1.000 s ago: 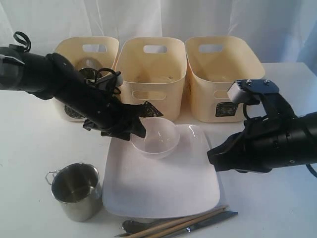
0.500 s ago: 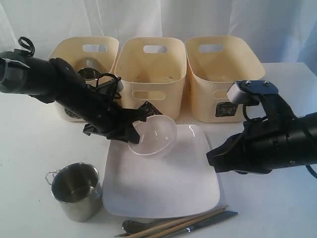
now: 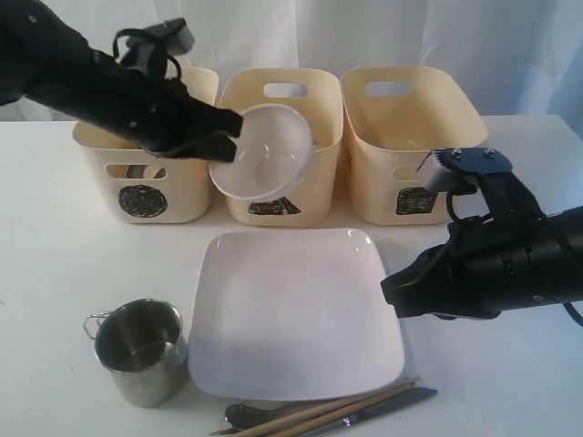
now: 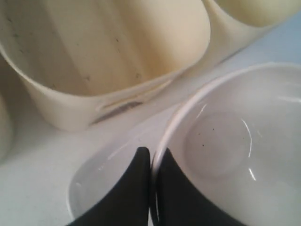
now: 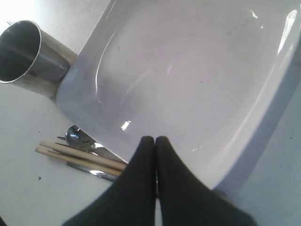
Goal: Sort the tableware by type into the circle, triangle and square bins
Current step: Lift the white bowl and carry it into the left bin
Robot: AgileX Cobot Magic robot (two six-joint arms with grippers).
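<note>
At the front edge of the worktop (image 3: pixel 55 273) the chopsticks (image 3: pixel 337 410), a knife (image 3: pixel 393 401) and a spoon (image 3: pixel 241 416) lie bunched together, just beside the big square plate (image 3: pixel 296 314). A steel mug (image 3: pixel 138 350) stands upright to the left of the plate. The right jaws are pressed together with nothing between them, hovering over the plate's right edge. Farther back, the left jaws pinch the rim of the small white bowl (image 3: pixel 262 152), one finger inside and one outside. The bowl hangs tipped on its side, clear of the worktop, in front of the upper part of the middle tub (image 3: pixel 323 173), which bears the triangle mark. The circle tub (image 3: pixel 173 182) stands to its left and the square tub (image 3: pixel 410 137) to its right, close together in a row.
</note>
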